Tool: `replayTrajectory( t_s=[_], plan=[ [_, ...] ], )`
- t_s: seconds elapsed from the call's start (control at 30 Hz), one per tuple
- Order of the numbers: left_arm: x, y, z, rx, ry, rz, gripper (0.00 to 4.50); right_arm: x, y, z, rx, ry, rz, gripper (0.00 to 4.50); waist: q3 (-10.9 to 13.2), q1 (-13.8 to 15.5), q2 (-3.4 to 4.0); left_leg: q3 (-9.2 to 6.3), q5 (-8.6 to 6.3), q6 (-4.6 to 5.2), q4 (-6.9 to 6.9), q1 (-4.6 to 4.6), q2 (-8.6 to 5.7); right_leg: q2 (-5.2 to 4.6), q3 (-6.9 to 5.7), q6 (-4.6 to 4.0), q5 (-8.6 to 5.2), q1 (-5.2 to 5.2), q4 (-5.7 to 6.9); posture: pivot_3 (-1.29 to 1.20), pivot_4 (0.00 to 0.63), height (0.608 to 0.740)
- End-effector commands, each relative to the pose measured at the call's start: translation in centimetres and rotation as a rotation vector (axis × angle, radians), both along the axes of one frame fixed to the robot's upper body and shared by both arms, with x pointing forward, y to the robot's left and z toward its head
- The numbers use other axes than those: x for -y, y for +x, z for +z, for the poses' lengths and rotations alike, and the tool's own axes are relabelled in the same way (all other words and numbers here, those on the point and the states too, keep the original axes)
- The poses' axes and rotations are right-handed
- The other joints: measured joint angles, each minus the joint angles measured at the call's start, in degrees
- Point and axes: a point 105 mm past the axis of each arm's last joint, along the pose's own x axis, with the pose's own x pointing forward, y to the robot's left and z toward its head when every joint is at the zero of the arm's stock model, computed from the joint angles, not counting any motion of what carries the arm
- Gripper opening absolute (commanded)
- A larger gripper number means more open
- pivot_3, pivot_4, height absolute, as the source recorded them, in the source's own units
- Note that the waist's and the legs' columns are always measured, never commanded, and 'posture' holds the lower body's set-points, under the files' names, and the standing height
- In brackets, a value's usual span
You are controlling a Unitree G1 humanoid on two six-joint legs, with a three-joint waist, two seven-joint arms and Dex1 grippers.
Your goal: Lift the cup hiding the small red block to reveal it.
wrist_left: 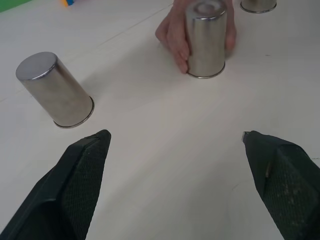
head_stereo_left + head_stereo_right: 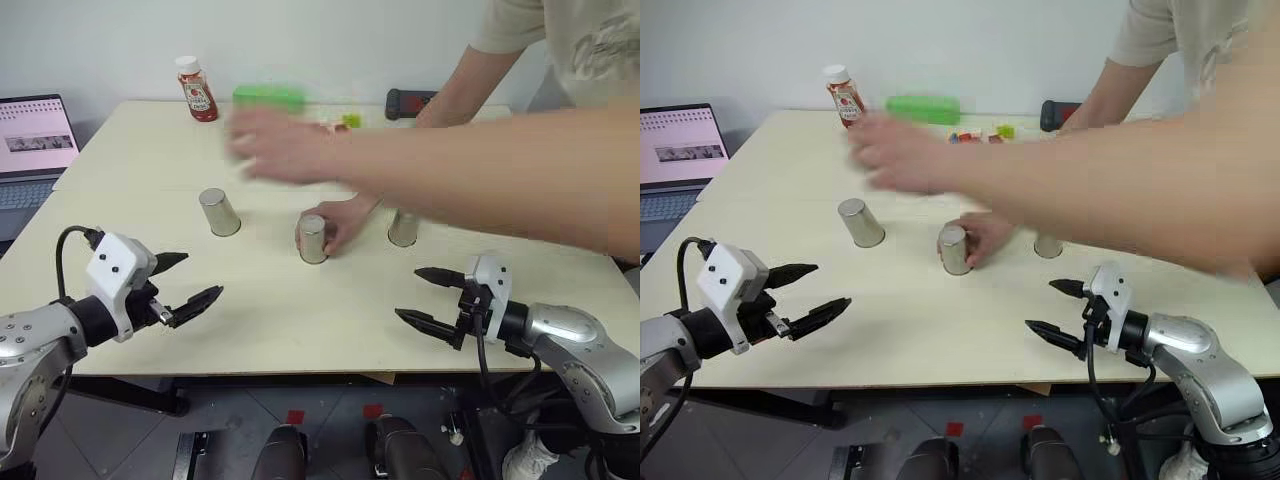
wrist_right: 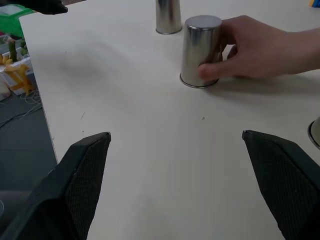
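While a person's hand (image 2: 340, 222) grips the middle cup (image 2: 313, 239), seemingly shuffling, the left hand (image 2: 190, 282) and right hand (image 2: 432, 297) wait near the bench (image 2: 300, 310) edge, fingers spread, holding nothing. Two more upturned cups (image 2: 219, 212) flank it. The small red block is hidden, presumably under one cup.
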Motion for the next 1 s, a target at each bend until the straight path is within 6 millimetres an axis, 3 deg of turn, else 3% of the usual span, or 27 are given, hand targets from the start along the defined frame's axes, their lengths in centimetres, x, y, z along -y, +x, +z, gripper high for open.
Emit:
replayTrajectory(
  t_s=[0.03, 0.5, 0.8, 1.0],
  plan=[
    [0.3, 0.0, 1.1, 0.041, 0.013, -0.013, 4.5, -0.4, -0.3, 0.9, 0.045, 0.003, 0.022, 4.47, 0.0, 0.0, 0.0, 0.0, 0.0, 0.0, 0.0, 0.0, 0.0, 0.0, -0.01, 0.0, 0.0, 0.0, 0.0, 0.0, 0.15, 0.74],
    [0.3, 0.1, 1.3, 0.05, -0.005, -0.001, 4.5, -1.3, -0.3, 1.3, 0.043, 0.027, 0.044, 4.47, 0.0, 0.0, 0.0, -0.01, 0.0, 0.0, 0.0, 0.0, 0.0, 0.0, -0.01, 0.01, 0.01, 0.0, 0.01, 0.0, 0.15, 0.74],
    [-2.0, 2.6, 1.5, 0.101, -0.041, 0.179, 4.5, -3.5, -0.2, 2.9, 0.03, 0.081, 0.152, 4.47, 0.0, 0.0, 0.0, -0.02, 0.0, 0.0, 0.0, 0.0, 0.0, 0.01, -0.04, 0.2, 0.12, 0.0, 0.03, 0.0, 0.15, 0.74],
    [-4.2, 4.8, 0.3, 0.046, -0.081, 0.319, 4.5, -5.1, 0.1, 4.4, 0.042, 0.109, 0.213, 4.47, 0.0, -0.01, 0.0, -0.05, 0.0, 0.0, 0.01, 0.0, -0.01, 0.01, -0.08, 0.24, 0.14, 0.0, 0.03, 0.0, 0.15, 0.74]
  ],
)
